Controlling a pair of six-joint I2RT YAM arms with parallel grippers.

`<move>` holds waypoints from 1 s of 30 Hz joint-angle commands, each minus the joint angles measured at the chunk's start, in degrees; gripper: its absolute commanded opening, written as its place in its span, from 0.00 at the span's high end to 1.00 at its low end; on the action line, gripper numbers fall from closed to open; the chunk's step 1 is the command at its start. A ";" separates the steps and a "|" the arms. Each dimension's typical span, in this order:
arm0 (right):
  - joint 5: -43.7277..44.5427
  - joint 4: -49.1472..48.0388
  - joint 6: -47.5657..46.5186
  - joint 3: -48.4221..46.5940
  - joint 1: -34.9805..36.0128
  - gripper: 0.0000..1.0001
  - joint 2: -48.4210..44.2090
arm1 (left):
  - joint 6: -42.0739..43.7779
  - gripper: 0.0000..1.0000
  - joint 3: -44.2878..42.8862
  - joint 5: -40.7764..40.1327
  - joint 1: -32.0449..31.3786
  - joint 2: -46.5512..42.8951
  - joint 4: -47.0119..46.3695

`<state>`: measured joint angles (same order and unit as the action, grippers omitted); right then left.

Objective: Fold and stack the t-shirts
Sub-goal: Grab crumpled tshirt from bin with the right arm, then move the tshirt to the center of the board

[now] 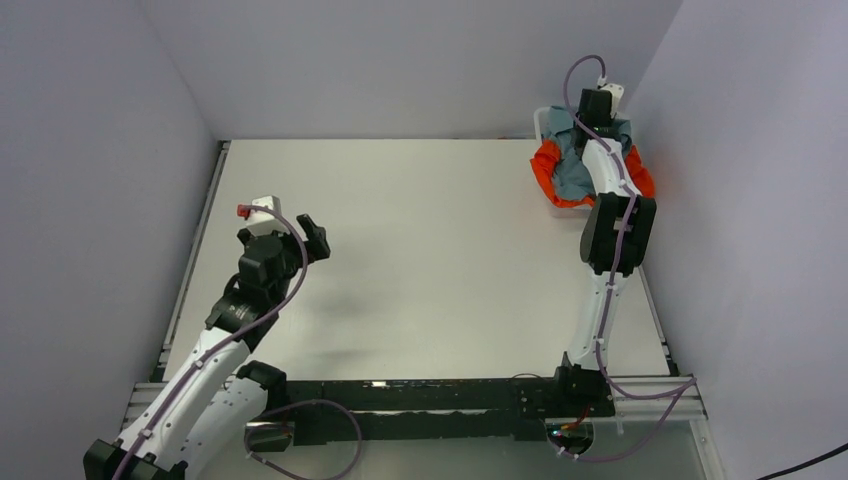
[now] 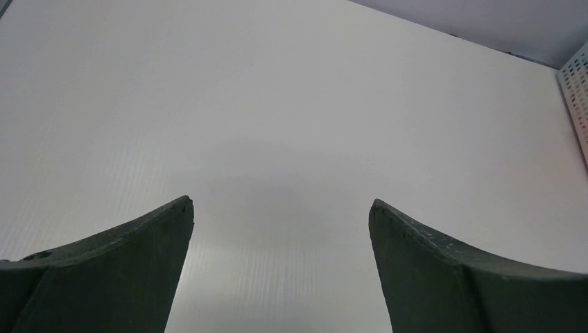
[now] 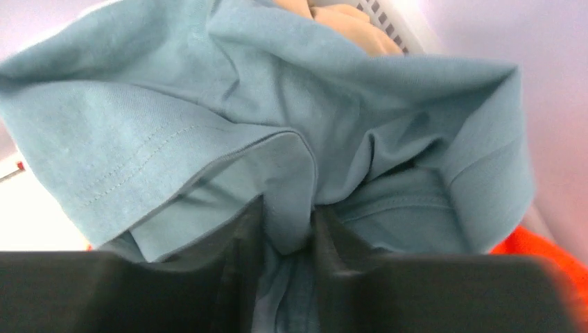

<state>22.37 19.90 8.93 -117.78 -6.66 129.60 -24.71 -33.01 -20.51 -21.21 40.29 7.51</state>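
Broadly, a flat white matte surface fills most of the top view. At its far right corner sits a white plastic mesh basket, and both garments lie heaped in it. A soft slate blue-grey t-shirt is bunched on top, and a bright orange t-shirt spills over the basket's left and right rims beneath it.

The black-and-white right arm stretches along the right edge and reaches over the basket. The left arm is bent above the left part of the surface, well apart from the clothes.

Seen from the right wrist, the right claw is closed on a fold of the blue-grey t-shirt, the cloth pinched between its two dark fingers. The orange t-shirt shows at the lower right, and a scrap of peach cloth shows at the top.

The left claw hangs spread wide, with only the white surface visible between its fingers.
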 commanded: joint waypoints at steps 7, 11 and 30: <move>1.39 -3.55 -2.07 -1.41 0.41 1.00 -7.72 | -0.25 0.01 -0.50 0.14 0.09 0.44 -2.22; 4.01 -5.58 -3.00 -1.98 0.54 1.00 -13.23 | -0.47 0.01 -0.42 0.87 0.16 -0.02 -2.04; -10.05 -12.90 -1.27 -8.41 1.24 1.00 -31.83 | -1.37 0.01 -0.56 3.13 0.23 -1.55 -1.24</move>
<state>22.79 8.62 3.16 -120.20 -6.09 102.17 -25.19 -33.01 -18.79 -21.19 39.86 7.60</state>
